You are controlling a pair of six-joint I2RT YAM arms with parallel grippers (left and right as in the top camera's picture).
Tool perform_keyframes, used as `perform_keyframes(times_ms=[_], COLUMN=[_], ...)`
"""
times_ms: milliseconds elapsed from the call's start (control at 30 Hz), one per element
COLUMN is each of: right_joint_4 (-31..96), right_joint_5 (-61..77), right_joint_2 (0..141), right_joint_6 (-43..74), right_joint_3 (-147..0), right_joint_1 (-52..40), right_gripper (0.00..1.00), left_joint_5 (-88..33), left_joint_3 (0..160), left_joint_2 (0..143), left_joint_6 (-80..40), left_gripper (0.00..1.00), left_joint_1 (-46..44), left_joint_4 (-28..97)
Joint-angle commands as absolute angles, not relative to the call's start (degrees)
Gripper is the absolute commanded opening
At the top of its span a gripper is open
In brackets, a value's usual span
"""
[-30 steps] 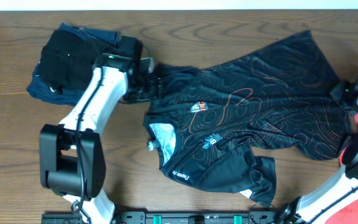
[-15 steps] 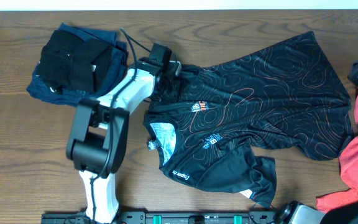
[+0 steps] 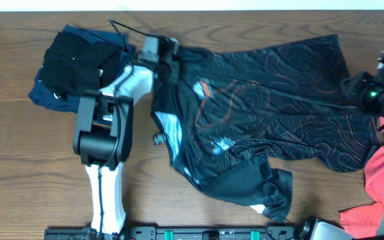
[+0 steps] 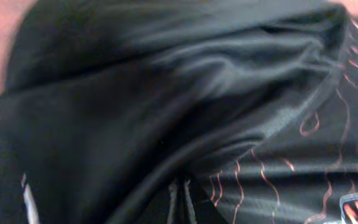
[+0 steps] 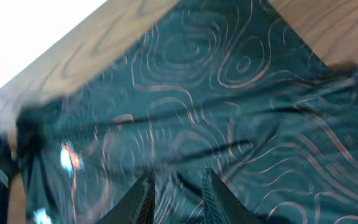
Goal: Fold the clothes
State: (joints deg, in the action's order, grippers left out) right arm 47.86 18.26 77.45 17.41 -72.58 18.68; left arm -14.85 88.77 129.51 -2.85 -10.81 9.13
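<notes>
Spreading step: black contour-lined sports shirt (image 3: 265, 113) lies rumpled on brown wooden desk (image 3: 19, 200), left jaws clamped, prob. on its shoulder edge, right jaws' grip unclear; next: tug it flat.

Legible text: none. Black sports shirt (image 3: 272, 100): orange logo patch (image 3: 202, 88) near the collar, blurred and unreadable; white marks (image 3: 222, 143) at mid-chest, smeared, no letters made out. Both wrist views show the patch only as a blur.
</notes>
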Motion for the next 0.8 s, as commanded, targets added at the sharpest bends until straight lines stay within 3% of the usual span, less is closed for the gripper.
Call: perform_keyframes(times_ms=[0, 233, 367, 467, 767], right_joint_4=[49.12, 50.11, 48.99, 46.76, 35.20], right_joint_5=[18.35, 14.52, 7.70, 5.19, 3.86], right_joint_2=[76.51, 76.51, 77.47, 79.88, 92.51], right_joint_6=[16.51, 15.14, 14.79, 11.81, 10.11], right_joint_3=[-72.75, -72.69, -72.34, -71.92, -71.55], right_joint_1=[15.27, 12.34, 12.36, 12.36, 12.60], right_gripper=[0.25, 0.31, 0.33, 0.34, 0.37], left_joint_5=[-12.36, -17.37, -17.54, -17.54, -17.56], left_joint_3=[96.05, 112.66, 122.17, 126.91, 127.96], left_joint_2=[135.72, 136.90, 136.16, 134.54, 125.23], left_joint_6=[-5.30, -6.11, -3.38, -1.91, -1.98], left_gripper=[0.07, 0.11, 0.17, 0.33, 0.43], left_joint_1=[-7.07, -5.54, -5.58, -5.58, -6.96], left_joint_4=[9.69, 16.05, 30.50, 42.87, 73.32])
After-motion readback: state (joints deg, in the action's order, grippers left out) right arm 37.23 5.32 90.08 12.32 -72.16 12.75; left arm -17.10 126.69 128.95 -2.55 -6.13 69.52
